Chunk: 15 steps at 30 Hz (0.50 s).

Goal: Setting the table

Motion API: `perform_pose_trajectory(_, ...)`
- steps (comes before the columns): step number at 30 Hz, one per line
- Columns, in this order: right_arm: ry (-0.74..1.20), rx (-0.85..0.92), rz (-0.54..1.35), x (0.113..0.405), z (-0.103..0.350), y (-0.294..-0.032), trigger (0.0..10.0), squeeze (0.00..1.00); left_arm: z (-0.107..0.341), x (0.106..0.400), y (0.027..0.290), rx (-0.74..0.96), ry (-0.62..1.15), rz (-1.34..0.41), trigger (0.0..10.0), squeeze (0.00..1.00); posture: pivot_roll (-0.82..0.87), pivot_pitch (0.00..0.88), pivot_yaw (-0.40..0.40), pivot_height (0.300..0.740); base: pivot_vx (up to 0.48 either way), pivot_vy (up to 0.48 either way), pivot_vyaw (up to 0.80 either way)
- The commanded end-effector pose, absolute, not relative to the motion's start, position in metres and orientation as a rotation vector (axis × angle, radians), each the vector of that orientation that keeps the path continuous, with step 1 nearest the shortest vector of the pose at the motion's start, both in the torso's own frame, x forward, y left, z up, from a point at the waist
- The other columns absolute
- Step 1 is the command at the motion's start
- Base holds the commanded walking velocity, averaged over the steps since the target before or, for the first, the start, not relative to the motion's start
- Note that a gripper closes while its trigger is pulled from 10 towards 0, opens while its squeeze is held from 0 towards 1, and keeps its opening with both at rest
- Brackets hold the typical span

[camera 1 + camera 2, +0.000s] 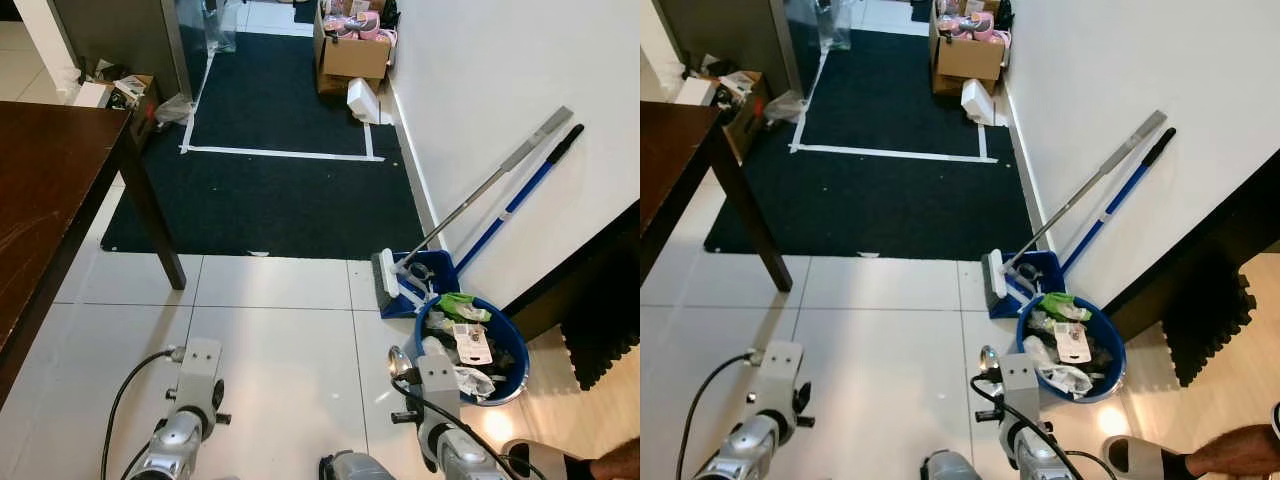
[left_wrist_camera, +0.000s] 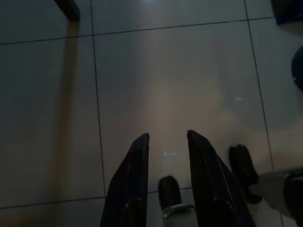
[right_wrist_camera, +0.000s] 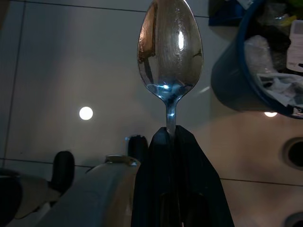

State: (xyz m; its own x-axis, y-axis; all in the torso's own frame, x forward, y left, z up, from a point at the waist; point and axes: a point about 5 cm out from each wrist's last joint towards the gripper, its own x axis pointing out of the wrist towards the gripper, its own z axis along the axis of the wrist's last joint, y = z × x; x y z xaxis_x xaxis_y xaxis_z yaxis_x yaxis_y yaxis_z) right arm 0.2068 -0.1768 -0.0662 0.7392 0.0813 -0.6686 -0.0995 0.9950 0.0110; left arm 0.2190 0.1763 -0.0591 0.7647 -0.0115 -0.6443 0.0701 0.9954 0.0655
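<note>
The right end effector (image 3: 171, 135) is closed on the handle of a metal spoon (image 3: 169, 47), whose bowl sticks out past the black fingertips. The left end effector (image 2: 168, 142) holds nothing, its two fingers slightly parted. Both silver arms hang low over the white tiled floor (image 1: 280, 350). Just beside the right arm stands a blue bucket (image 1: 508, 345) full of rubbish, with mops (image 1: 470, 205) leaning on the wall. The dark wooden surface (image 1: 45, 190) is to the robot's left.
</note>
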Motion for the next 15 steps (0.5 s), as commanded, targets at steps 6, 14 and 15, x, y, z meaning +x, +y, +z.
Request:
perform_pose_trajectory(6, 0.76, 0.008, 0.107, 0.199, -0.071, -0.177, 10.0, 0.0, -0.058, 0.219, 0.172, 0.011, 0.673, -0.05, 10.0, 0.0, 0.05, 0.03, -0.022, 0.74, 0.0, 0.0, 0.0)
perform_pose_trajectory(14, 0.764, -0.057, 0.108, 0.2, -0.07, -0.178, 10.0, 0.0, -0.055, 0.225, 0.166, -0.008, 0.659, -0.082, 10.0, 0.0, 0.03, 0.013, -0.011, 0.74, 0.0, 0.0, 0.0)
perform_pose_trajectory(15, 0.764, -0.057, 0.108, 0.2, -0.07, -0.178, 10.0, 0.0, -0.055, 0.225, 0.166, -0.008, 0.659, -0.082, 10.0, 0.0, 0.03, 0.013, -0.011, 0.74, 0.0, 0.0, 0.0)
